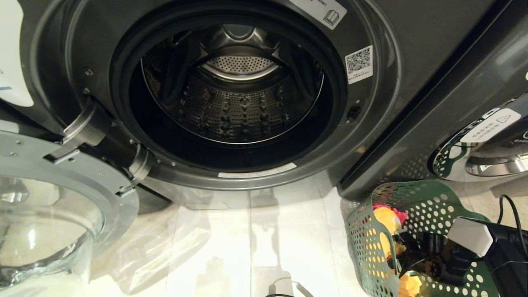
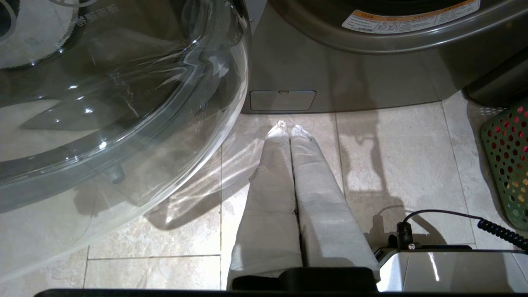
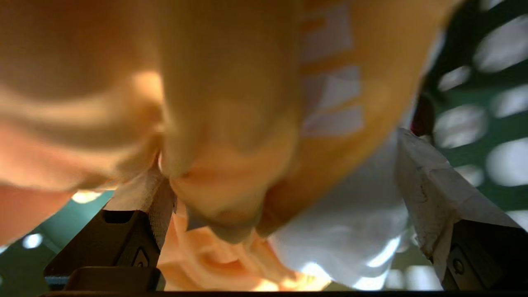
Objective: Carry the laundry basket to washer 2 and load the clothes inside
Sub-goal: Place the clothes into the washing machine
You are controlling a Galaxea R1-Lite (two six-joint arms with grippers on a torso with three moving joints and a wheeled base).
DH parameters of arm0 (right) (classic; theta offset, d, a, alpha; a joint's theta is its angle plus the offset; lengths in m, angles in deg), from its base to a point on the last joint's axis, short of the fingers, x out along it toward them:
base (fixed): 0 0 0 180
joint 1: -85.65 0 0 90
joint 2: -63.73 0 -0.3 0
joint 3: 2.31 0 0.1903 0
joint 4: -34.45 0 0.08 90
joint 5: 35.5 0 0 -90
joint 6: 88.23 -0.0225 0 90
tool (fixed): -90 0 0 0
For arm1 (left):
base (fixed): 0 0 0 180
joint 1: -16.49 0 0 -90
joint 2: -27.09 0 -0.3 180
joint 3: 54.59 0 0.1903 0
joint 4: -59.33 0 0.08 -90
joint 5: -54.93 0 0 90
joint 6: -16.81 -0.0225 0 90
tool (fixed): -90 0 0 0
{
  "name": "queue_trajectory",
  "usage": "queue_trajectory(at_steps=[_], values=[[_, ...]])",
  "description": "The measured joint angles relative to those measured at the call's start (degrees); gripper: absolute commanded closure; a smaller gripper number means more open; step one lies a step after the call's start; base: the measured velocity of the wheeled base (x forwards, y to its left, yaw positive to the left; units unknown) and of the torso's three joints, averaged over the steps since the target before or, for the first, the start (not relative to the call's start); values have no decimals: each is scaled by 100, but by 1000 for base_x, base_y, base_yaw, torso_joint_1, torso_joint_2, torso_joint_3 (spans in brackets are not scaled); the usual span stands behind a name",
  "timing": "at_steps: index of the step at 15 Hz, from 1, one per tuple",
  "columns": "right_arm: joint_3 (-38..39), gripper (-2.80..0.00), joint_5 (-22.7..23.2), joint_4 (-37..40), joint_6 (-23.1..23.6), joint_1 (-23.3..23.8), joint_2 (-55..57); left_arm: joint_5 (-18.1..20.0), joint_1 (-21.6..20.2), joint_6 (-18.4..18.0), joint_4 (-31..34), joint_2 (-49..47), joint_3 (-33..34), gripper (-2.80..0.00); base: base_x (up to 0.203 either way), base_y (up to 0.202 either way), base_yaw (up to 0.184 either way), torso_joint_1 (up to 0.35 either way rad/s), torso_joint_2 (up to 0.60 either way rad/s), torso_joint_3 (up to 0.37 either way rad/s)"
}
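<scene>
Washer 2 (image 1: 371, 123) fills the head view, dark grey, its drum (image 1: 235, 103) bare and its number out of sight. The glass door (image 1: 45, 222) hangs swung open at the left. The dark green laundry basket (image 1: 429, 198) stands on the floor at the lower right, holding the clothes (image 1: 385, 218), yellow-orange and pink. My right arm reaches down into it. In the right wrist view my right gripper (image 3: 274, 165) is open, its fingers (image 3: 429, 189) wide apart around yellow-orange and white cloth (image 3: 231, 123). My left gripper (image 2: 288, 128) is shut, empty, low over the tiles before the washer.
A like washer (image 1: 474, 152) with a chrome-ringed door stands right behind the basket. The open glass door (image 2: 123, 103) bulges out close beside the left gripper. Pale floor tiles (image 1: 255, 247) lie between door and basket. A coiled cable (image 2: 501, 231) runs near the left arm.
</scene>
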Motion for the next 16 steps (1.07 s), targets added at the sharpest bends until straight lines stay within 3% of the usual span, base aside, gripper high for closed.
queue_trajectory(at_steps=[4,13,16], values=[[15,-280,-162,-22,390,149,-169,0,0,2,0,0,0,0,0,0,0,0,0,0],[-135,-280,-135,426,322,148,293,0,0,1,0,0,0,0,0,0,0,0,0,0],[-107,-280,141,754,324,128,333,0,0,2,0,0,0,0,0,0,0,0,0,0]])
